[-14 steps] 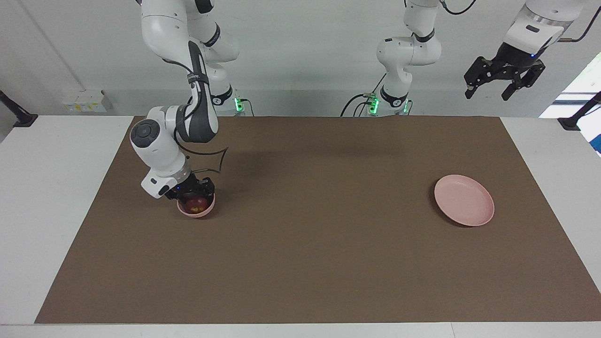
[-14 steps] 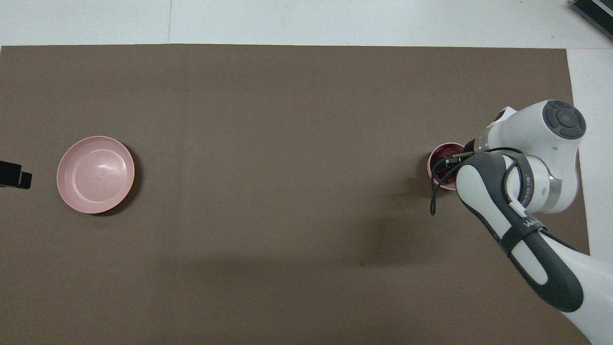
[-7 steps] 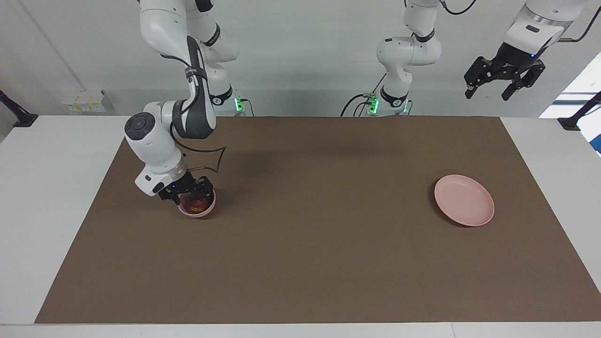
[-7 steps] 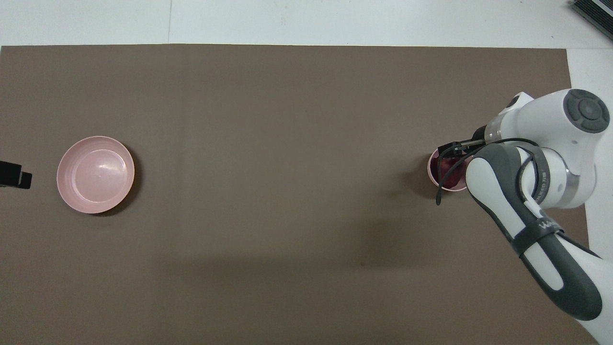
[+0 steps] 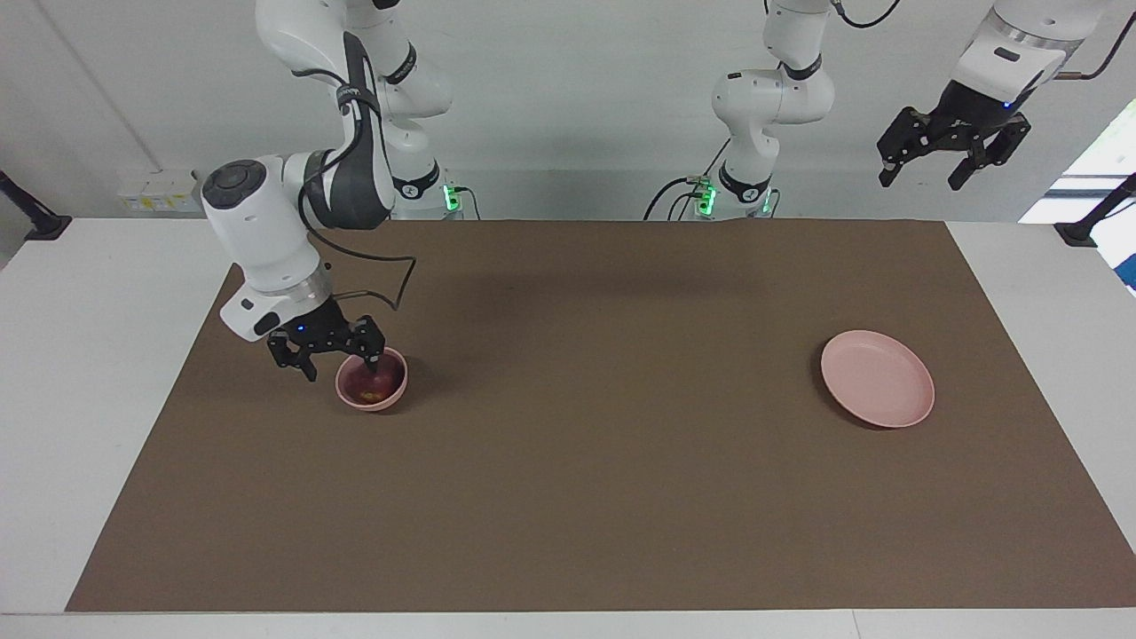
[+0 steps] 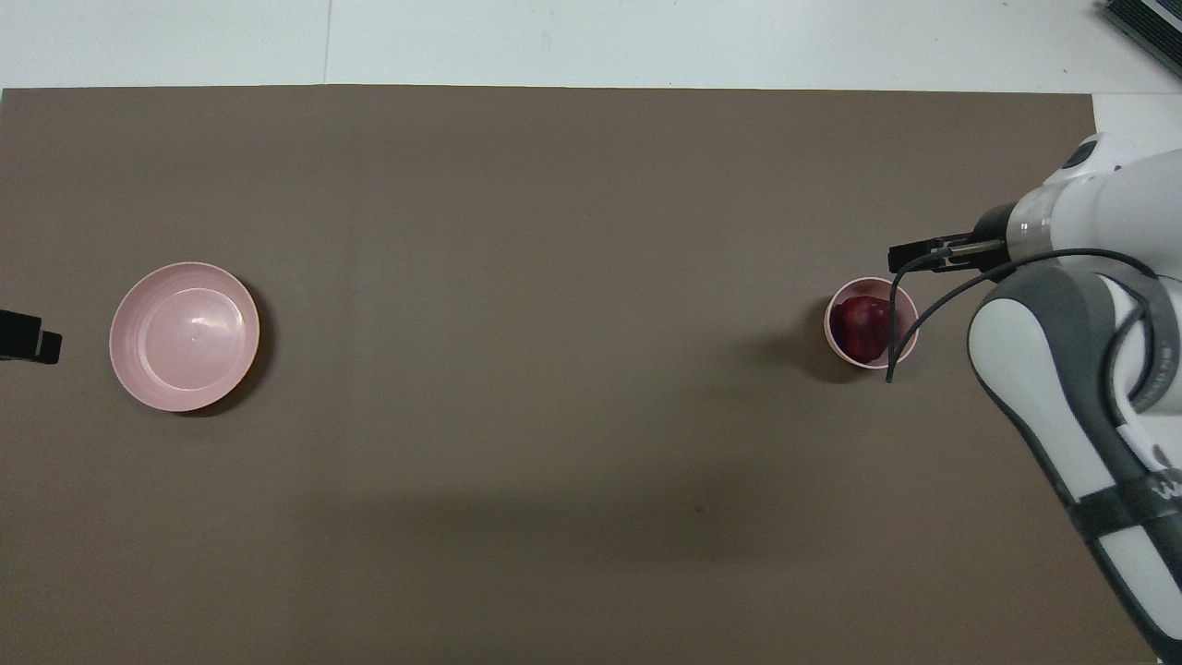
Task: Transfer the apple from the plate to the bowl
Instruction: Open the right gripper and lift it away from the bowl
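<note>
So the dark red apple (image 6: 862, 328) is sitting in the small pink bowl (image 5: 371, 401), down at the right arm's end of the brown mat (image 5: 586, 461). The right gripper (image 5: 337, 362) is rising well above the bowl's rim with its fingers spread and nothing in them, apple not touched. The flat pink plate (image 5: 877, 378) has nothing on it, well apart at the left arm's end. The left gripper (image 5: 951, 160) waits up high off the mat's corner, fingers spread too.
</note>
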`<act>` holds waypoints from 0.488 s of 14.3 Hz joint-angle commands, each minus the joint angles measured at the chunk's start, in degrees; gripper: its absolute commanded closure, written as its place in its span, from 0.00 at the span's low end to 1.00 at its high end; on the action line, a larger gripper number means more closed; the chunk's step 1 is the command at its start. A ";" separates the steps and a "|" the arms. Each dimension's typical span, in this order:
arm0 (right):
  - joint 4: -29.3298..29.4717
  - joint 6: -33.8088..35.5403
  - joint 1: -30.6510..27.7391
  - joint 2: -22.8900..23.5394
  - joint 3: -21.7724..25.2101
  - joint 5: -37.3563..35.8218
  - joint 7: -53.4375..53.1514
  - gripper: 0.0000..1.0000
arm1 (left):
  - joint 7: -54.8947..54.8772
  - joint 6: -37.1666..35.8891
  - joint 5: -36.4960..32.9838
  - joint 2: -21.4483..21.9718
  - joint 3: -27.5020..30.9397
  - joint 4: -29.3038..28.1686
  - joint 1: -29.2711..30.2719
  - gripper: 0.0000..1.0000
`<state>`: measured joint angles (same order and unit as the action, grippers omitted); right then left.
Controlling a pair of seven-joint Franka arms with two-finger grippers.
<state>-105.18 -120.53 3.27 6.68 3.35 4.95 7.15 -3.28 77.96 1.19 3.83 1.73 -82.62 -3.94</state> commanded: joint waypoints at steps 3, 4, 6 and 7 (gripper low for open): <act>8.39 15.91 -0.81 -5.00 -0.36 -5.47 -4.68 0.00 | 0.55 -0.62 -0.57 0.82 -0.41 -0.52 0.60 0.00; 9.28 18.37 -0.81 -6.06 -0.36 -5.92 -5.13 0.00 | 0.55 -0.62 -0.57 0.82 -0.41 -0.52 0.51 0.00; 9.90 20.85 -0.81 -7.73 -0.36 -6.27 -7.40 0.00 | 0.55 -0.62 -0.57 0.82 -0.41 -0.52 0.51 0.00; 9.82 21.47 -0.81 -8.35 -0.54 -6.45 -8.46 0.00 | 0.55 -0.62 -0.57 0.82 -0.41 -0.52 0.51 0.00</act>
<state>-95.62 -100.65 3.01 -0.81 3.44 0.30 1.34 -3.27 77.96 1.19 3.84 1.73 -82.62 -3.94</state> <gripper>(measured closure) 0.000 0.000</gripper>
